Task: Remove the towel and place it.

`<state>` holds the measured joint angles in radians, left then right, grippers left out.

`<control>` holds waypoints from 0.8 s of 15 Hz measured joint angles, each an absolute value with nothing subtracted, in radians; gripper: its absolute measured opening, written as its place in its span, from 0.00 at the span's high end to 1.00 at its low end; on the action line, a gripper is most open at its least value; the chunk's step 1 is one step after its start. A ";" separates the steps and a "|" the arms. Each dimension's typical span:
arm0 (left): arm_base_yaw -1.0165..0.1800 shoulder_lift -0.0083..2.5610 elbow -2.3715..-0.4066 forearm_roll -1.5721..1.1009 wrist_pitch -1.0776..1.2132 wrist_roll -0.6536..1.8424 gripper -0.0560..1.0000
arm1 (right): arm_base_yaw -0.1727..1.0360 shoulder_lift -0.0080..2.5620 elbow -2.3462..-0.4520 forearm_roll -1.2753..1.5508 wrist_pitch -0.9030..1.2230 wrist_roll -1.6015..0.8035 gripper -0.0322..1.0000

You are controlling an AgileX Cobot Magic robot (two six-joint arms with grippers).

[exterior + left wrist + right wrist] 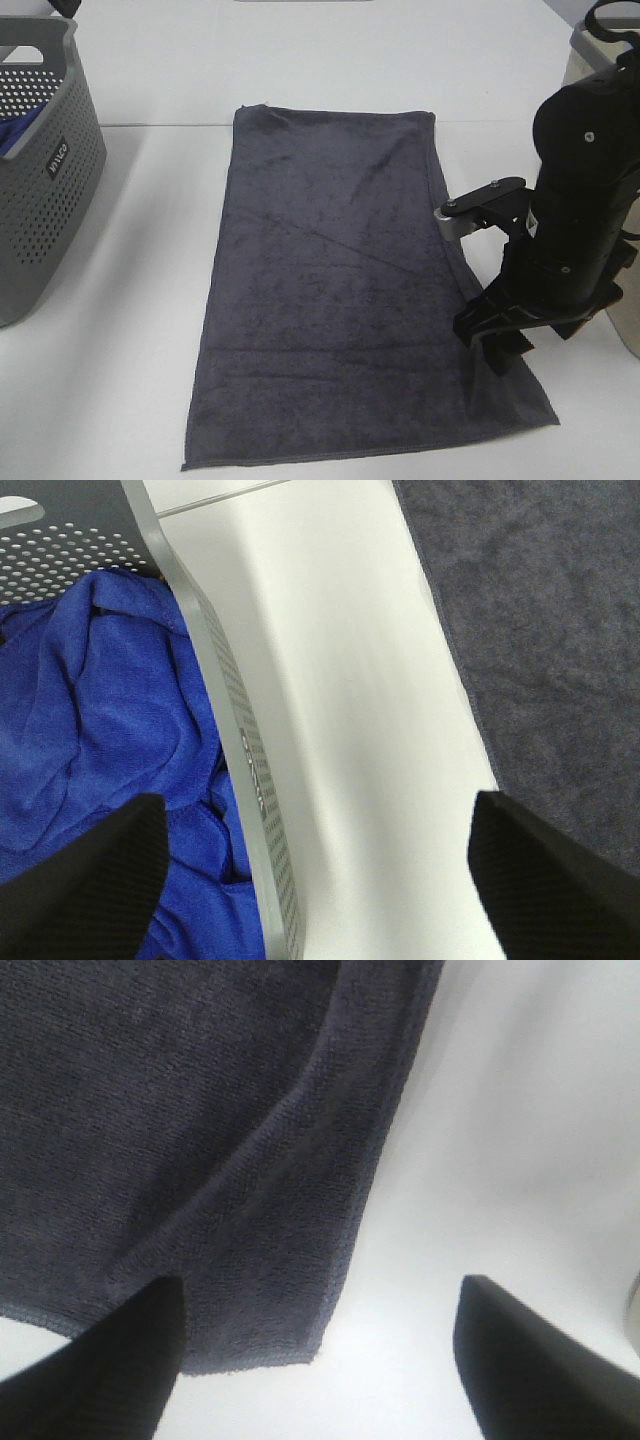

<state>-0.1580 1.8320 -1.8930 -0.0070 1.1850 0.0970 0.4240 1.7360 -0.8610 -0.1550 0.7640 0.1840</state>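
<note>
The towel (340, 290) lies spread flat on the white worktop (150, 380), long side running away from the camera, its hemmed edges showing all round. A faint diagonal crease crosses its middle, and near the right gripper (495, 345) the edge is slightly rucked. That right gripper hangs low over the towel's right edge, fingers pointing down, jaws wide apart with nothing between them. From the right wrist, the towel (200, 1160) fills most of the view, a raised fold running along its edge, one dark finger (110, 1360) over the cloth and the other over bare worktop (520, 1140).

The left gripper (320, 880) is also spread wide and empty, one finger (90, 880) above the blue cloth (90, 710) and the other beyond the basket wall (240, 760). The grey perforated basket (50, 200) sits at the left, well apart from the towel. Another container (600, 60) is partly visible at the far right behind the arm.
</note>
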 joint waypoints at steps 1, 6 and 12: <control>-0.158 1.832 -1.893 -0.008 1.185 0.098 0.21 | 0.407 1.745 -0.860 -0.148 0.761 0.184 0.26; -0.158 1.832 -1.893 -0.017 1.185 0.113 0.21 | 0.252 1.746 -0.859 -0.054 0.750 0.097 0.26; -0.158 1.832 -1.893 -0.051 1.185 0.113 0.21 | 0.252 1.746 -0.781 0.062 0.654 0.015 0.26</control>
<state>-0.1580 1.8320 -1.8930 -0.0510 1.1850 0.1130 0.2520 1.7460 -0.7810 0.0620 0.6540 0.0150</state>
